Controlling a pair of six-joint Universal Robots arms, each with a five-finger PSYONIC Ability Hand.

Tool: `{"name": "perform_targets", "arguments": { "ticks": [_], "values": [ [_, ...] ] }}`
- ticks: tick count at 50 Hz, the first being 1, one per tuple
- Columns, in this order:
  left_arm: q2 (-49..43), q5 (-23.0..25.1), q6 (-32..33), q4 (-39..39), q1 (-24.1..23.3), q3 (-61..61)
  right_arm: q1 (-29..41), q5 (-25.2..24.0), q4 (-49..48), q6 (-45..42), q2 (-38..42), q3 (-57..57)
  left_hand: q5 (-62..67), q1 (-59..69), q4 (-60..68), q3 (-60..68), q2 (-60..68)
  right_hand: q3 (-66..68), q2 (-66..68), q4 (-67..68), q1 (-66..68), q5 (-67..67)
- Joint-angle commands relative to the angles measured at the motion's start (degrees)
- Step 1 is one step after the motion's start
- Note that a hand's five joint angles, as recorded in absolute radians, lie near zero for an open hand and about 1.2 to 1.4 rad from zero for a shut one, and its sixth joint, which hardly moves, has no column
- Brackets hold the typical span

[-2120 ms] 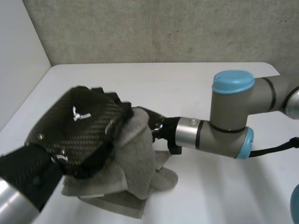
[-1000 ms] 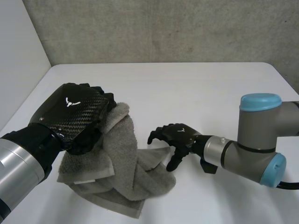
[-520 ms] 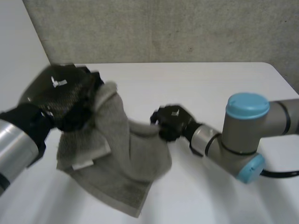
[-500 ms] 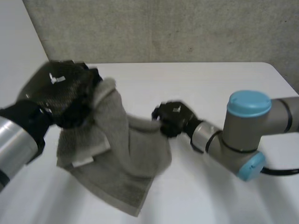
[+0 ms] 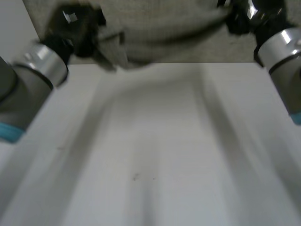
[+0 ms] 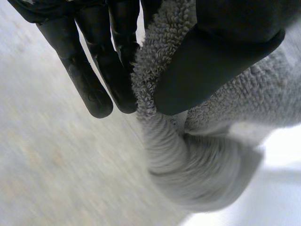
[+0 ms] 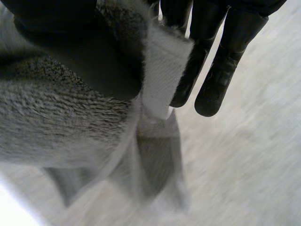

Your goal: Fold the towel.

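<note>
Towel (image 5: 164, 42) hangs stretched above table (image 5: 155, 141), left hand (image 5: 77, 26) and right hand (image 5: 242, 19) each pinching an end. Spreading step, probably; next, lay it flat.

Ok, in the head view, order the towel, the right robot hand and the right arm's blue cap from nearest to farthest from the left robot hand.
1. towel: pinched in the left robot hand itself.
2. right robot hand: across, holding the towel's other end.
3. right arm's blue cap: farther back along the right arm.

Open white table (image 5: 150, 155) below, towel (image 5: 141, 47) stretched across the far side above it
</note>
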Motion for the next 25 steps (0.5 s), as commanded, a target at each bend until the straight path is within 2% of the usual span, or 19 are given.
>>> {"name": "perform_targets", "arguments": {
  "ticks": [1,5,7,9,11,13,14,16,18,21,23,24,25],
  "values": [
    [-7.50,2.85,0.09,-0.54,-2.29,-16.92,-0.93,-6.47,24.37,-5.92,7.62,4.05,6.46,8.46,3.08,3.09,3.03,10.48,10.44,10.31,0.61,10.85],
    [-10.94,2.94,0.09,-0.54,-2.29,-23.17,-2.61,-6.73,28.98,-11.57,9.92,7.22,-9.86,-7.86,-13.24,-13.23,-13.29,10.48,10.44,10.31,0.61,10.85],
    [-11.12,2.94,0.09,-0.63,-2.29,-24.67,-3.31,-6.82,31.08,-17.17,11.67,10.02,-13.08,-11.07,-16.45,-16.44,-16.50,10.48,10.44,10.31,0.61,10.85],
    [-10.95,2.94,0.09,-0.63,-2.20,-25.92,-3.40,-6.74,31.26,-19.11,11.93,11.25,-15.80,-13.79,-19.17,-19.16,-19.22,10.48,10.44,10.31,0.61,10.85],
    [-10.51,2.94,0.09,-0.63,-2.11,-26.97,-3.58,-6.39,31.52,-20.61,12.02,12.48,-18.15,-16.15,-21.53,-21.52,-21.58,10.48,10.44,10.31,0.61,10.85],
    [-8.32,2.77,0.01,-0.98,-2.03,-28.20,-3.93,-6.65,31.53,-21.24,11.85,13.81,-28.52,-26.51,-31.89,-31.88,-31.94,10.48,10.44,10.31,0.61,10.85],
    [-8.31,2.77,0.01,-0.98,-2.03,-28.20,-4.10,-6.91,31.53,-21.32,11.50,14.94,-28.58,-26.58,-31.95,-31.95,-32.00,10.48,10.44,10.31,0.61,10.85],
    [-4.64,2.51,-0.08,-1.16,-2.38,-29.16,-4.10,-6.91,31.53,-21.50,11.15,15.74,-47.83,-45.82,-51.20,-51.19,-51.25,10.48,10.44,10.31,0.61,10.85],
    [-3.05,2.42,-0.26,-1.16,-2.38,-29.52,-4.10,-7.00,31.53,-21.59,10.10,16.97,-53.09,-51.08,-56.46,-56.45,-56.51,10.48,10.44,10.31,0.61,10.85],
    [0.11,2.24,-0.70,-1.25,-2.47,-29.96,-4.19,-6.73,31.53,-21.59,9.74,17.33,-54.32,-52.31,-57.69,-57.68,-57.74,10.48,10.44,10.31,0.61,10.85],
    [1.61,2.15,-0.70,-1.25,-2.47,-30.66,-4.19,-6.38,31.53,-21.42,9.22,18.20,-54.49,-52.48,-57.86,-57.85,-57.91,-12.55,-12.60,-12.72,-22.43,-12.18],
    [3.28,2.15,-0.70,-0.90,-2.47,-31.53,-4.19,-6.38,31.53,-21.41,9.21,18.20,-54.49,-52.48,-57.86,-57.85,-57.91,-12.67,-12.72,-12.84,-22.54,-12.30],
    [3.29,2.15,-0.70,-0.89,-2.47,-31.54,-4.28,-6.47,31.35,-21.24,8.86,18.73,-54.49,-52.48,-57.86,-57.85,-57.91,-21.16,-21.21,-21.33,-31.04,-20.80]
  ]
}}
